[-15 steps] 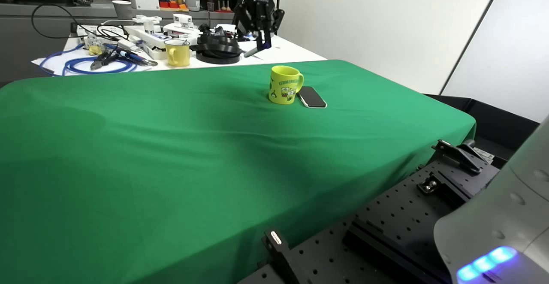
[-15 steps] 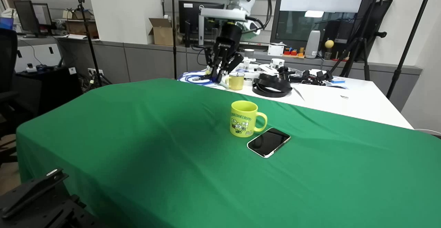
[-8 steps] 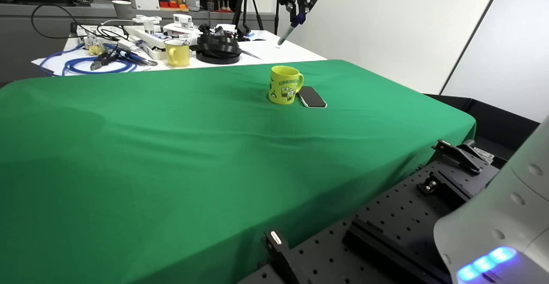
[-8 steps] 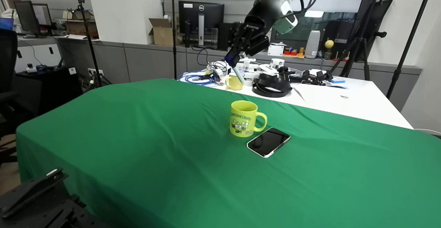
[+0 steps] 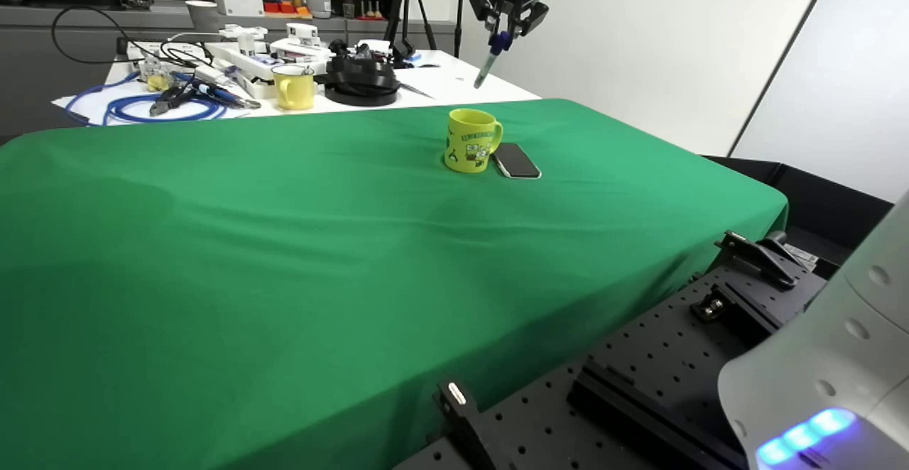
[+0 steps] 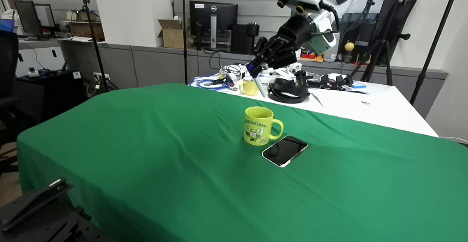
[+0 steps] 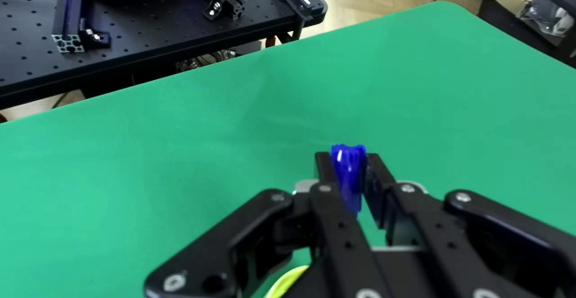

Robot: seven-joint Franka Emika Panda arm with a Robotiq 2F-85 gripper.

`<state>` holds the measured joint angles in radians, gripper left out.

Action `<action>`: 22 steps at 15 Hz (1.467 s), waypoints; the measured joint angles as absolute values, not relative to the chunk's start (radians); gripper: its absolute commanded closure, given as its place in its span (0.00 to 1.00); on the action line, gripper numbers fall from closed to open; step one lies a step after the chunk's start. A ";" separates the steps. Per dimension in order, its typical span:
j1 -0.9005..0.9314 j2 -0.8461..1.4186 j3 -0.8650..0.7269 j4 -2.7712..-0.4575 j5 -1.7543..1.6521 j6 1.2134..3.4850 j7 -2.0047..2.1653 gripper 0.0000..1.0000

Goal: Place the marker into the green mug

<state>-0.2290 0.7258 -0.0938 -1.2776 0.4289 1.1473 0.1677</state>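
Note:
The yellow-green mug (image 5: 469, 147) stands upright on the green cloth; it also shows in an exterior view (image 6: 257, 128). In the wrist view only part of its rim (image 7: 288, 282) shows at the bottom edge, behind the gripper. My gripper (image 5: 501, 40) is shut on the dark blue end of the marker (image 5: 486, 71). The marker's white body hangs down at a tilt, its lower tip above and apart from the mug. The held marker also shows in an exterior view (image 6: 260, 86). In the wrist view its blue cap (image 7: 348, 165) sits between the fingertips; its white body is hidden.
A dark phone (image 6: 285, 151) lies flat beside the mug's handle. A white table (image 6: 380, 108) behind holds a paler yellow cup (image 5: 295, 92), a black coil (image 5: 362, 81), cables and tools. A black perforated base plate (image 5: 639, 378) borders the cloth.
My gripper has moved right and up in both exterior views over the second, then slightly down in the last half second. The held marker has turned steeper. The mug and phone have not moved.

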 measured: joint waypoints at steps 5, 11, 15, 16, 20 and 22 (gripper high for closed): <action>-0.274 0.755 -0.106 -1.263 0.523 1.151 0.205 0.95; -0.291 0.795 -0.114 -1.272 0.595 1.163 0.233 0.95; -0.291 0.812 -0.116 -1.292 0.618 1.166 0.240 0.95; -0.291 0.813 -0.116 -1.301 0.624 1.169 0.240 0.95; -0.286 0.813 -0.127 -1.360 0.626 1.236 0.239 0.95; -0.282 0.813 -0.132 -1.395 0.624 1.288 0.239 0.95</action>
<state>-0.2824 0.8131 -0.1317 -1.3951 0.6243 1.2881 0.2386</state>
